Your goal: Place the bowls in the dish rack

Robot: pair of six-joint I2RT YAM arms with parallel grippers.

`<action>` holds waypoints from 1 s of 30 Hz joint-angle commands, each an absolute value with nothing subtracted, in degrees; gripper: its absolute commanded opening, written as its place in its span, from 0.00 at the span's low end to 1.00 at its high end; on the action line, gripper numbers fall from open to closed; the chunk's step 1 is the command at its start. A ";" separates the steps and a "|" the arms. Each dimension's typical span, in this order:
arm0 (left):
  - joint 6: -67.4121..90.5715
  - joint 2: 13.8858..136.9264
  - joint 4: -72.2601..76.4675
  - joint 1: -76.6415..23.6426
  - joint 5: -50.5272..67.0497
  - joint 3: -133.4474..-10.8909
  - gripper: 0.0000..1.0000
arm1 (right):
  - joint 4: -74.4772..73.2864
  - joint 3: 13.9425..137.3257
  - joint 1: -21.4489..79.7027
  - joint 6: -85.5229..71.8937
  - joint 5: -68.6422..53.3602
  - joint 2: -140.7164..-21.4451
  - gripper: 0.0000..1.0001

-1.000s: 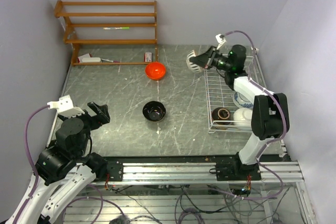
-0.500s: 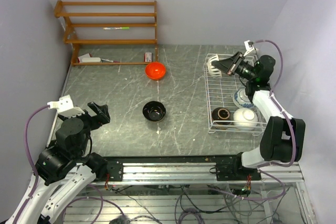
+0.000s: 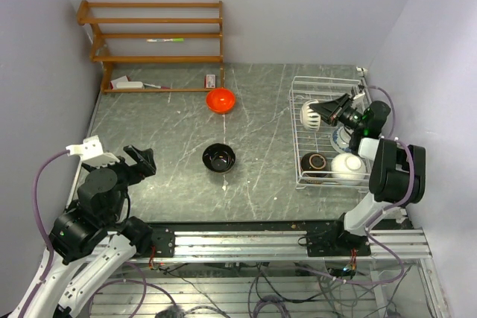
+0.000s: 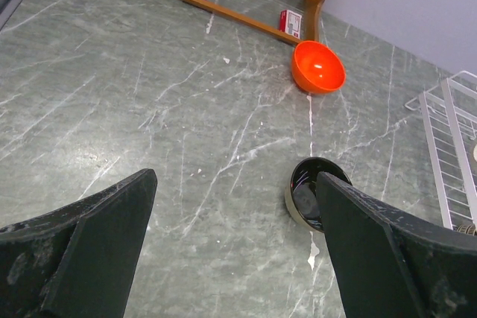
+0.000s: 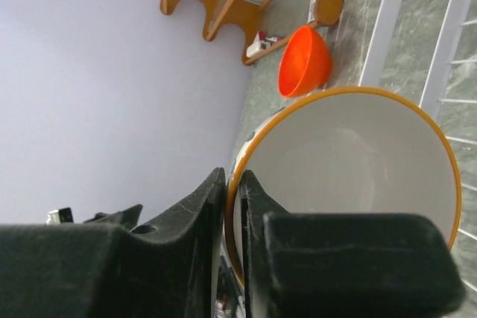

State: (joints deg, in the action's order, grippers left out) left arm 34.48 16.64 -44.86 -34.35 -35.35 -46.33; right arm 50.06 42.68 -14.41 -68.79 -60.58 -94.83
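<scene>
Right gripper (image 3: 323, 112) pinches the rim of the cream bowl (image 3: 308, 115), which is tipped on its side inside the dish rack (image 3: 328, 78). It looks like the setting-down step. Next the fingers (image 5: 195, 210) need to keep their hold. The right wrist view shows that pinch up close. The top view shows the white bowl (image 3: 347, 166) already in the rack.

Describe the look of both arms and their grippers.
The left arm and right arm have black joint housings and white links, each trailed by a lilac cable. The left gripper and right gripper have matte black wedge-shaped fingers.
</scene>
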 commanded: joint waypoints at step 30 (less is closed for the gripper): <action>34.91 15.26 -44.30 -34.89 -36.74 -47.22 0.99 | 59.70 53.39 -14.08 -81.24 -55.07 -114.30 0.23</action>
State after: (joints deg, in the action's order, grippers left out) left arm 34.52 15.90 -44.93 -34.57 -35.73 -46.33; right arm 56.80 53.23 -14.28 -79.37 -56.10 -113.62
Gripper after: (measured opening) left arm 0.991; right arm 0.228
